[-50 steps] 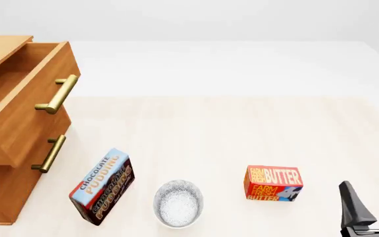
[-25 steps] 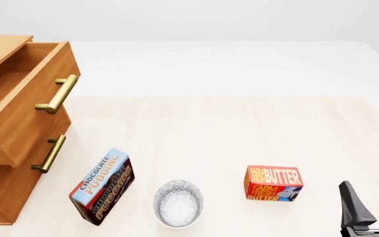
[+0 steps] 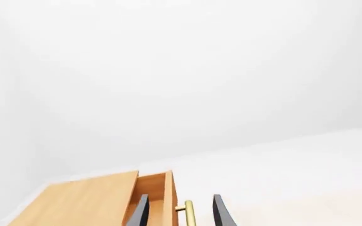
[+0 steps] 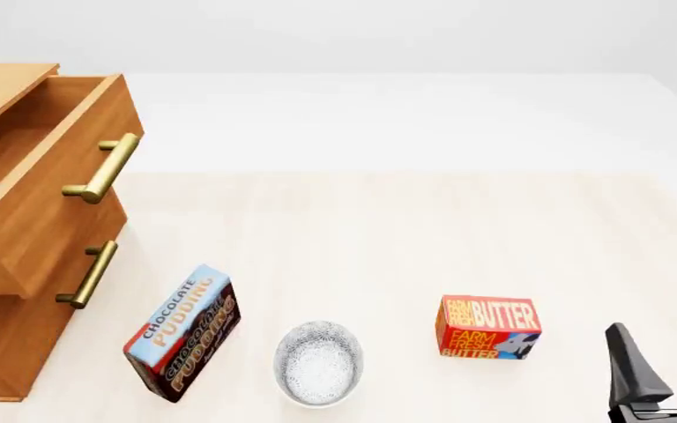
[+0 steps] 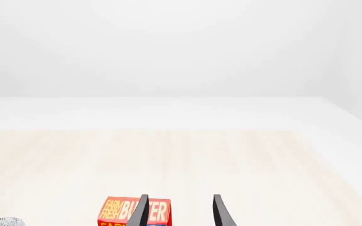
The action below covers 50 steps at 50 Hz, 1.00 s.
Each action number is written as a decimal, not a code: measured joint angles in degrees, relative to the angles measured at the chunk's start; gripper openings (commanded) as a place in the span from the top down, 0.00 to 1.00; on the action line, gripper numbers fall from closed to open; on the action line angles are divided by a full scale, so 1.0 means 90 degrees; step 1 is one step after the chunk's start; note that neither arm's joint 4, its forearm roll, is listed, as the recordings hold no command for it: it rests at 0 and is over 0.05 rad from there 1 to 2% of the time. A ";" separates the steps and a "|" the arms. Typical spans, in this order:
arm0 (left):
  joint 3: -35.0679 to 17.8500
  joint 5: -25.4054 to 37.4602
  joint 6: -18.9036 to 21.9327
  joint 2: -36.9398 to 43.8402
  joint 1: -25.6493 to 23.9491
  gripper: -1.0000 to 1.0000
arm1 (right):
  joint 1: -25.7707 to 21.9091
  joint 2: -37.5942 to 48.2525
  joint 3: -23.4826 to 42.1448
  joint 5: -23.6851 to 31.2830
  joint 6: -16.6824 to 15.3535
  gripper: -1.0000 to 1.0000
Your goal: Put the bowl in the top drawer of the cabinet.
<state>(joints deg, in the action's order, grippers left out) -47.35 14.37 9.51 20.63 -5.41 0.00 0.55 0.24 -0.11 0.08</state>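
Beside the butter box (image 4: 488,327), on its left, sat the bowl (image 4: 318,362) — far from the pulled-out top drawer (image 4: 35,176). Both grippers — left (image 3: 179,213), right (image 4: 665,359) — stood open, holding nothing.

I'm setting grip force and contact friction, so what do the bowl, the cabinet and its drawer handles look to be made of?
The bowl looks like glazed ceramic: white, finely blue-grey speckled, with a smooth rim. The cabinet looks like light-brown wood with a matte finish and faint grain lines. The handles, as on the top drawer, look like brushed brass: yellow metal with a soft sheen. These are renders, so it is only a guess.
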 measured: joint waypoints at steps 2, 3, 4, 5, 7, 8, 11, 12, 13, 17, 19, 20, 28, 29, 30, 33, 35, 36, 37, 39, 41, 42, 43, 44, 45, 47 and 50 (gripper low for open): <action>-0.0068 -0.0012 -0.0120 0.0129 0.0022 0.00 | 0.0000 0.0000 0.0000 0.0000 0.0000 0.00; -0.0098 -0.0016 -0.0186 0.0193 0.0035 0.00 | 0.0000 0.0000 0.0000 0.0000 0.0000 0.00; -0.0126 -0.0020 -0.0249 0.0255 0.0048 0.00 | 0.0000 0.0000 0.0000 0.0000 0.0000 0.00; -0.0151 -0.0024 -0.0306 0.0312 0.0060 0.00 | 0.0000 0.0000 0.0000 0.0000 0.0000 0.00; -0.0203 -0.0019 -0.0455 0.0431 0.0090 0.00 | 0.0000 0.0000 0.0000 0.0000 0.0000 0.00; -0.0228 -0.0018 -0.0522 0.0488 0.0107 0.00 | 0.0000 0.0000 0.0000 0.0000 0.0000 0.00; -0.0294 -0.0012 -0.0705 0.0640 0.0155 0.00 | 0.0000 0.0000 0.0000 0.0000 0.0001 0.00; -0.0317 -0.0009 -0.0774 0.0696 0.0178 0.00 | 0.0000 0.0000 0.0000 0.0000 0.0001 0.00; -0.0336 -0.0009 -0.0830 0.0749 0.0201 0.00 | 0.0000 0.0000 0.0000 0.0000 0.0000 0.00; -0.0402 -0.0016 -0.1051 0.0959 0.0287 0.00 | 0.0000 0.0000 0.0000 0.0000 0.0000 0.00; -0.0433 -0.0020 -0.1160 0.1064 0.0330 0.00 | 0.0000 0.0000 0.0000 0.0000 0.0000 0.00; -0.0450 -0.0021 -0.1207 0.1114 0.0351 0.00 | 0.0000 0.0000 0.0000 0.0000 0.0000 0.00; -0.0590 -0.0025 -0.1563 0.1486 0.0497 0.00 | 0.0000 0.0000 0.0000 0.0000 0.0000 0.00; -0.0607 -0.0026 -0.1597 0.1529 0.0513 0.00 | 0.0000 0.0000 0.0000 0.0000 0.0000 0.00; -0.0630 -0.0022 -0.1653 0.1584 0.0536 0.00 | 0.0000 0.0000 0.0000 0.0000 0.0000 0.00; -0.0691 -0.0019 -0.1782 0.1733 0.0589 0.00 | 0.0000 0.0000 0.0000 0.0000 0.0000 0.00; -0.0729 -0.0022 -0.1861 0.1828 0.0621 0.00 | -0.0001 0.0000 0.0000 0.0000 0.0000 0.00; -0.0747 -0.0025 -0.1898 0.1874 0.0633 0.00 | -0.0001 0.0000 0.0000 0.0000 0.0000 0.00; -0.0765 -0.0030 -0.1939 0.1927 0.0649 0.00 | -0.0001 0.0000 0.0000 0.0000 0.0000 0.00; -0.0800 -0.0041 -0.2025 0.2038 0.0674 0.00 | -0.0001 0.0000 0.0000 0.0000 0.0000 0.00; -0.0835 -0.0053 -0.2102 0.2149 0.0698 0.00 | -0.0001 0.0000 0.0000 0.0000 0.0000 0.00; -0.0854 -0.0058 -0.2143 0.2206 0.0710 0.00 | -0.0001 0.0000 0.0000 0.0000 0.0000 0.00; -0.0873 -0.0065 -0.2177 0.2263 0.0721 0.00 | -0.0001 0.0000 0.0000 0.0000 0.0000 0.00; -0.0895 -0.0071 -0.2210 0.2321 0.0730 0.00 | -0.0001 0.0000 0.0000 0.0000 0.0000 0.00; -0.0918 -0.0077 -0.2243 0.2378 0.0736 0.00 | -0.0001 0.0000 0.0000 0.0000 0.0000 0.00; -0.0965 -0.0089 -0.2303 0.2492 0.0748 0.00 | -0.0001 0.0000 0.0000 0.0000 0.0000 0.00; -0.1040 -0.0115 -0.2367 0.2658 0.0762 0.00 | -0.0001 0.0000 0.0000 0.0000 0.0000 0.00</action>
<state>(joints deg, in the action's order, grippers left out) -56.71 13.34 -11.80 44.54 1.45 0.00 0.55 0.24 -0.11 0.07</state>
